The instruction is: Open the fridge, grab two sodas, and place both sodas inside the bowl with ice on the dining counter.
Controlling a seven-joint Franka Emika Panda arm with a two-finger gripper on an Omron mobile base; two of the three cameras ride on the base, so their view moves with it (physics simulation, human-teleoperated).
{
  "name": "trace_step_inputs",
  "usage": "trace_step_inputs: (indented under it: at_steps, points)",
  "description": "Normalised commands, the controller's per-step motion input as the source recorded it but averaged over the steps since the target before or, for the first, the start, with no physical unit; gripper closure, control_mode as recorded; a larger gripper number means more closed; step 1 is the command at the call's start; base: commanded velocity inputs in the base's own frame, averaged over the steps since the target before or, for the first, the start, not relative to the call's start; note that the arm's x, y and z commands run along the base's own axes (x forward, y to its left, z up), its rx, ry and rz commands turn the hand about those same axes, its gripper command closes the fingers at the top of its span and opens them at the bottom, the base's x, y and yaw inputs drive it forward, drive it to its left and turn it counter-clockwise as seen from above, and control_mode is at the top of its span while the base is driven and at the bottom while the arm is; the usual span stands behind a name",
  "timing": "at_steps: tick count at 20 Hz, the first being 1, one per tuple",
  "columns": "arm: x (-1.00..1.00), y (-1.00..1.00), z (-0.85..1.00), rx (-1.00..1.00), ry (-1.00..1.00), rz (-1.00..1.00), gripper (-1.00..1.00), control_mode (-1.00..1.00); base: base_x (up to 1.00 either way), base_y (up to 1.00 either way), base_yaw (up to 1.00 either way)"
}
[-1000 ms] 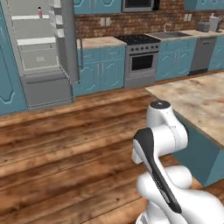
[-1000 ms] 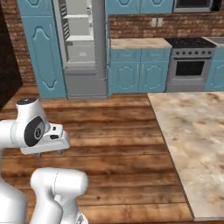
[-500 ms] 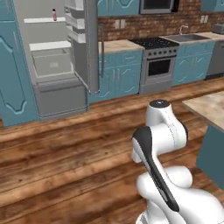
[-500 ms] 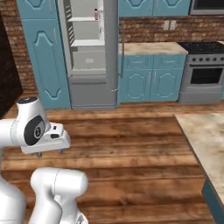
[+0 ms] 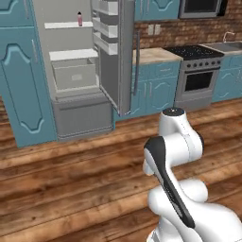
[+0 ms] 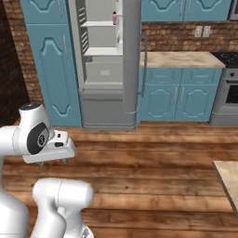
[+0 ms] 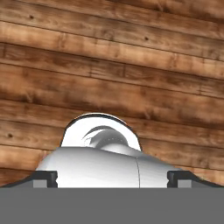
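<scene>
The whole scene has been shifted across both base views over the last second: the dining counter that filled the right of the earlier pictures has slid away, so that only a corner of the dining counter [image 6: 230, 179] is left at the right edge of the right base view, and the fridge [image 5: 78, 71] has been brought nearer and more central. This is read as the base having been driven toward the fridge, not as any movement of the furniture.

The fridge door [image 6: 131, 56] is already swung open, and the white shelves are exposed. One pink soda [image 5: 79, 19] is seen standing on the top shelf, well above and well ahead of the pincer; the same bottle shows in the right base view at [image 6: 114, 18]. The second soda cannot be made out at this size, and may be hidden behind the door or a shelf.

The gripper [image 6: 52, 162] is carried low over the wooden floor, folded close to the arm and pointed downward. Its finger tips [image 7: 46, 178] stand spread at the two sides of the hand view, with nothing pinched between them and the robot's own white arm and floor planks beyond.

The opening step can therefore be judged done, and the approach is under way. A reach up and forward to the top shelf will be called for before the first bottle can be taken. The stove [image 5: 198, 75] stands off to the right of the pincer.
</scene>
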Motion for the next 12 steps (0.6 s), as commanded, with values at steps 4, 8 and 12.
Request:
trace_step_inputs:
  at_steps: [4, 8, 12]
  points:
    - [0.0, 0.0, 0.0, 0.0, 0.0, 0.0, -1.0, 1.0, 0.97, 0.56, 0.01]
    - [0.0, 0.0, 0.0, 0.0, 0.0, 0.0, -1.0, 1.0, 0.92, 0.72, -0.01]
    - [0.0, 0.0, 0.0, 0.0, 0.0, 0.0, -1.0, 1.0, 0.78, 0.69, -0.05]
